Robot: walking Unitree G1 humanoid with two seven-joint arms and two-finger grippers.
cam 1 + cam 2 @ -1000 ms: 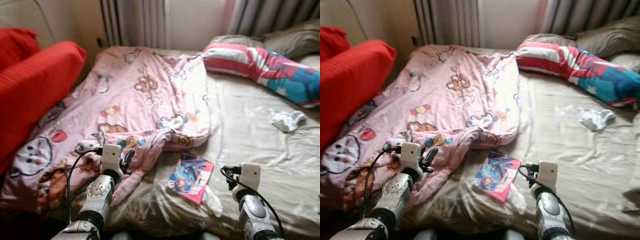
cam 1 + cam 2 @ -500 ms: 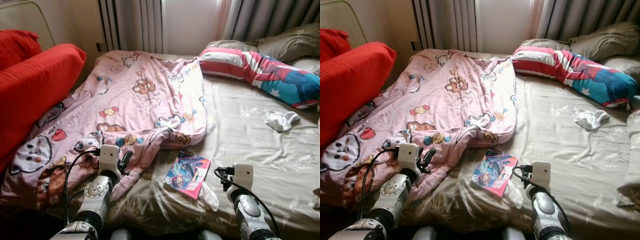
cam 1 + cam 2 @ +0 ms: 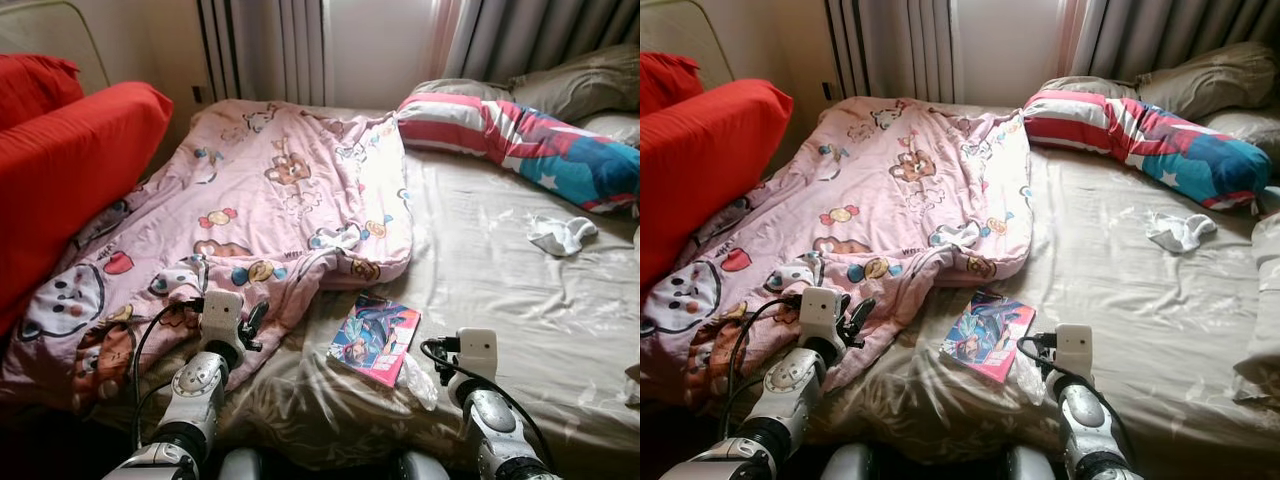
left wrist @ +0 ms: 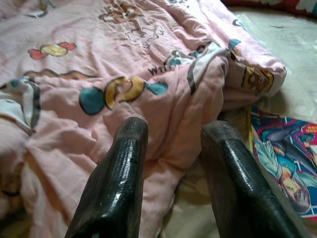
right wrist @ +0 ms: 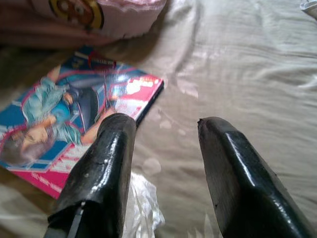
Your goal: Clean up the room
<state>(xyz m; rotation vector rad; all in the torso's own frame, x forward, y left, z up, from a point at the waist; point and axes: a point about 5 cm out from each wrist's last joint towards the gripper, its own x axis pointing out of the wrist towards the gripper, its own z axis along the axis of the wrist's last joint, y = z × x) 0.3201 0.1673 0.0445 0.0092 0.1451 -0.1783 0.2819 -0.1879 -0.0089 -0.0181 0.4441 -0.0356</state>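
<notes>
One book (image 3: 374, 339), one white sock (image 3: 560, 235) and one pink blanket (image 3: 260, 210) lie on the beige sheeted bed (image 3: 520, 290) by grey curtains (image 3: 270, 45), where left gripper (image 4: 173, 148) and right gripper (image 5: 161, 144) hover with fingers apart, holding nothing.

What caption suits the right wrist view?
Open right gripper hovers over the beige bedsheet, beside a colourful book.

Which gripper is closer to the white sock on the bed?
Right. The right gripper hovers over the sheet beside the book, with the sock farther up the bed. The left gripper is over the pink blanket, much farther away.
</notes>
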